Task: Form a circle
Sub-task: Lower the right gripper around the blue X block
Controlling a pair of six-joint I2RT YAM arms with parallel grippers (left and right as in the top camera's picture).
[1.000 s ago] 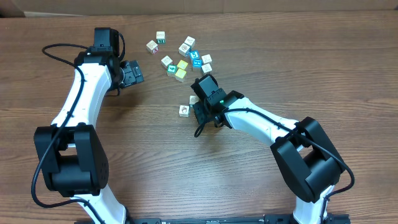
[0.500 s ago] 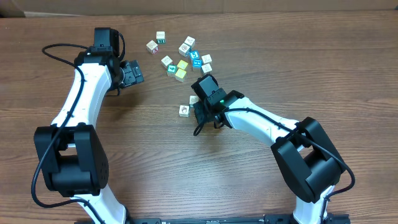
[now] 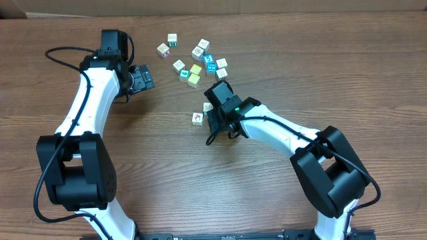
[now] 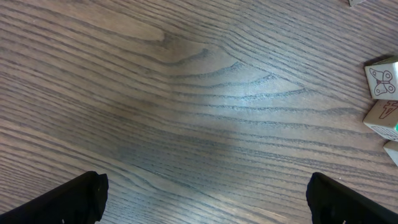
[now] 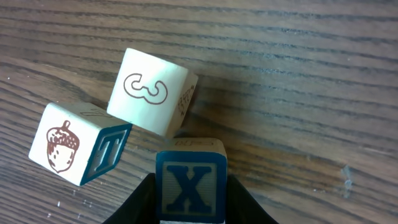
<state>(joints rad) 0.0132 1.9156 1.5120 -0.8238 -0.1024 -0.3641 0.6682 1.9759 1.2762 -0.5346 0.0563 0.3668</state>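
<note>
Two white-faced cubes lie close together mid-table, the acorn cube and a cube with a curly mark; they touch at a corner. My right gripper is shut on a blue-framed X cube, held just to the right of those two and apart from them. In the overhead view the X cube is hidden under the gripper. My left gripper stands open over bare wood at the back left, with nothing between its fingers.
A loose scatter of several white, yellow and teal cubes lies at the back centre, with bright blue ones among them. A butterfly cube and another cube show at the right edge of the left wrist view.
My right gripper with the X cube has crept slightly toward the front left beside the two white cubes. The left arm has not moved.
</note>
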